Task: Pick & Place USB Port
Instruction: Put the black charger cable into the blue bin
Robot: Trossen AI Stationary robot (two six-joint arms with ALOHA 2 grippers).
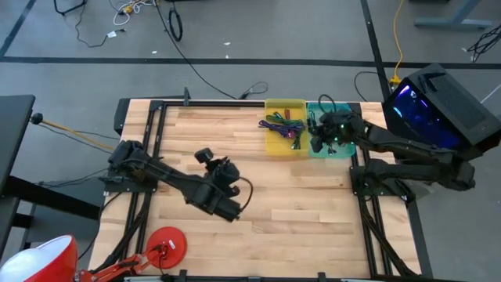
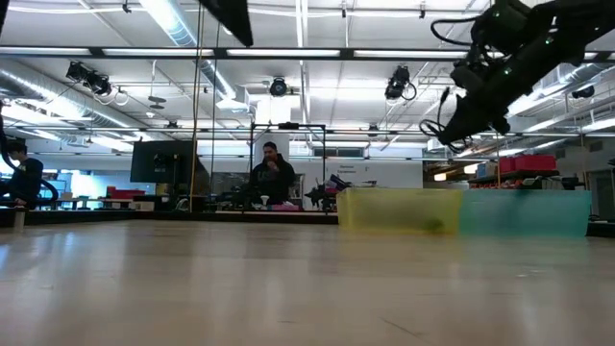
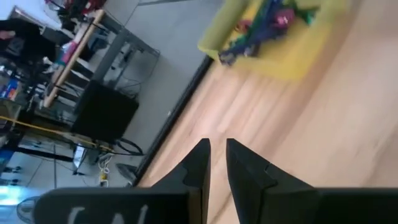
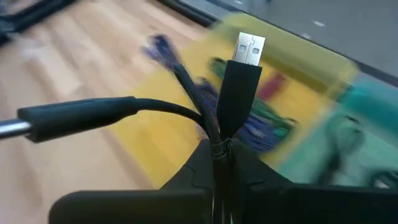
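Right wrist view shows your right gripper (image 4: pixel 221 149) pinching the light, floppy USB cable (image 4: pixel 239 87) below its stiff plug, over the yellow bin (image 4: pixel 161 134); left gripper (image 3: pixel 216 152) nearly closed, empty

Robotics lab: ceiling ducts (image 2: pixel 58 82), workbenches (image 2: pixel 115 200).

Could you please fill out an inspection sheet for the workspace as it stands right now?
Surface: wooden table, bare at its middle.
Job's things: black USB cable in the right gripper, metal plug exposed; yellow bin and teal bin side by side at the far edge.
Clutter: tangle of coloured cables in the yellow bin.
Grippers: right gripper shut on the cable, raised above the bins; left gripper empty, nearly closed, over mid-table.
Cables: loose leads on the floor beyond the table.
Surroundings: seated person in the room behind; red lamp at the near edge.
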